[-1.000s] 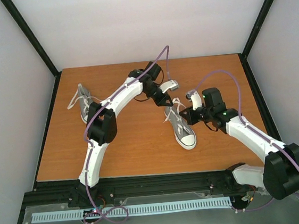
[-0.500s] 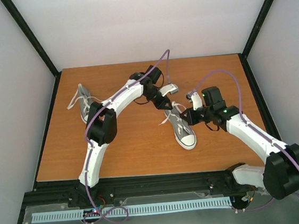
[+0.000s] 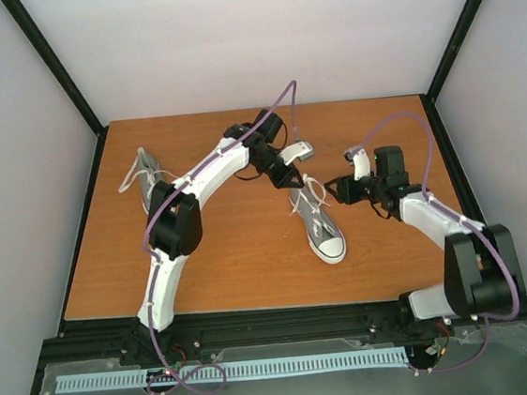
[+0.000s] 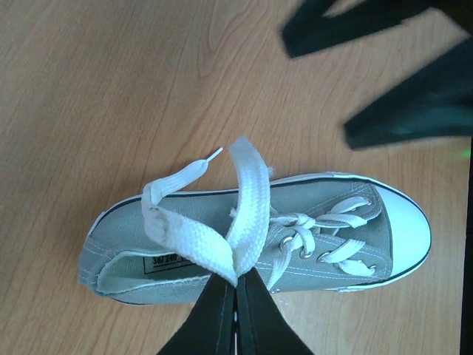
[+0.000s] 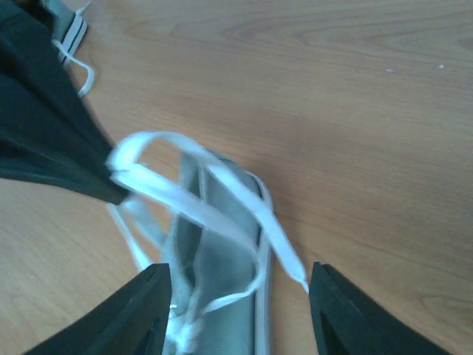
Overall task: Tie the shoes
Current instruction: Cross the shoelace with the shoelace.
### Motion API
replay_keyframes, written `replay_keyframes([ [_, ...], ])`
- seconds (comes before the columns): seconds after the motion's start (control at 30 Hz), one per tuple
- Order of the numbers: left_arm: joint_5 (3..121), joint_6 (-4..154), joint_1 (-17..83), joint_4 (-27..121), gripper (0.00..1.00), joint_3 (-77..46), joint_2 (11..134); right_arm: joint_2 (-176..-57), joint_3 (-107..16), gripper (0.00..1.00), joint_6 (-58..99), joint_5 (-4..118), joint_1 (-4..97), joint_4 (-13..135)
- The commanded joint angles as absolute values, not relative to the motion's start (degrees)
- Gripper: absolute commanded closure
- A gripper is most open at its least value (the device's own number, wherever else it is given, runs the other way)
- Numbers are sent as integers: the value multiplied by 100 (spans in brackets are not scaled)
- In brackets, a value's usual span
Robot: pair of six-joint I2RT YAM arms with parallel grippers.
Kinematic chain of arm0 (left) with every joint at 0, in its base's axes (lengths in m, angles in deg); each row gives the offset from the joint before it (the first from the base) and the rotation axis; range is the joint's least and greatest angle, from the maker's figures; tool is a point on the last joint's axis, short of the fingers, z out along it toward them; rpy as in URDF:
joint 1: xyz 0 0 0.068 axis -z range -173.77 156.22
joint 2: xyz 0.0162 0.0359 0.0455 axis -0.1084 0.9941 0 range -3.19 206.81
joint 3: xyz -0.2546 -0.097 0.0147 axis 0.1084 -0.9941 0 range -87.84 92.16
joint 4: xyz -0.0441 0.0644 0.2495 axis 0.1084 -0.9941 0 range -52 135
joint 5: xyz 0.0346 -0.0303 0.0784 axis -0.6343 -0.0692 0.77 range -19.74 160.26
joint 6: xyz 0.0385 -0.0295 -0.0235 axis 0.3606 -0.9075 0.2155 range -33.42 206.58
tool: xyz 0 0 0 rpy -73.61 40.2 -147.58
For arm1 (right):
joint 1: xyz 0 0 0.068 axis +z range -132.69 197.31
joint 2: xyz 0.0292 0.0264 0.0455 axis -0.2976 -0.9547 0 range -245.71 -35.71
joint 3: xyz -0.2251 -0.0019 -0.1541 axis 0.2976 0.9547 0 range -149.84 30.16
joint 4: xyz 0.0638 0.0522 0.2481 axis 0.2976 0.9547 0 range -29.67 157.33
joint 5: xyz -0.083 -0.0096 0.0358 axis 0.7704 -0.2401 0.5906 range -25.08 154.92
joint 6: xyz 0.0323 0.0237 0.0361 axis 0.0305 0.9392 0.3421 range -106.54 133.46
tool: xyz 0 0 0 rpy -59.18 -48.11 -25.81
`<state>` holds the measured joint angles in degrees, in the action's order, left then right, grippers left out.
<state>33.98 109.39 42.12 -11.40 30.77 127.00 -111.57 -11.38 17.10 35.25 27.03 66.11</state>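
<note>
The near shoe (image 4: 325, 200) stands on its sole in the middle of the table (image 3: 251, 255), toe toward the arm bases, its partner (image 3: 152, 183) well apart at the far left; the left gripper (image 4: 236, 288), jaws pressed together on a loop of white lace (image 4: 247, 200), lifts it clear of the shoe, presumably to keep it taut and open. The right gripper (image 5: 238, 270) hovers just beside, jaws spread and empty, seemingly positioned to take the free lace end (image 5: 292, 262).
</note>
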Motion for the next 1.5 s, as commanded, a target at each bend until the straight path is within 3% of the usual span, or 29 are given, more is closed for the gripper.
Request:
replay_keyframes([
  [0.0,3293,11139,4235,-1138,99,3255,12457,-11996,-1264,43,1402,2199,2265,5894],
  [0.03,3304,11160,4235,-1142,99,3263,12464,-12180,-1328,40,1323,1968,2254,5829],
  [0.07,3313,11180,4234,-1150,99,3271,12482,-12369,-1412,28,1222,1736,2253,5778],
  [0.1,3330,11211,4235,-1164,99,3285,12491,-12531,-1516,4,1113,1495,2250,5775],
  [0.2,3328,11317,4235,-1213,99,3325,12522,-12886,-1813,1,782,1251,2250,5827],
  [0.3,3363,11371,4235,-1238,99,3387,12552,-13072,-1992,6,531,1075,2250,5789],
  [0.5,3305,11472,4235,-1346,99,3609,12668,-13698,-2586,28,411,898,2278,6140],
  [0.9,3251,11583,4235,-1475,99,3820,12874,-14165,-2714,39,452,394,2610,6072],
  [0.97,3272,11615,4235,-1501,99,3820,12884,-14210,-2668,47,627,325,2627,5844],
  [1.07,3298,11636,4219,-1542,99,3806,12870,-14197,-2705,70,630,354,2628,5889],
  [1.17,3294,11653,4189,-1560,99,3758,12836,-14040,-2670,82,466,362,2620,6118],
  [1.3,3288,11657,4130,-1555,99,3691,12804,-13750,-2483,94,404,581,2619,6247],
  [1.47,3439,11675,4121,-1542,99,3670,12803,-13526,-2267,97,477,889,2619,6128],
])
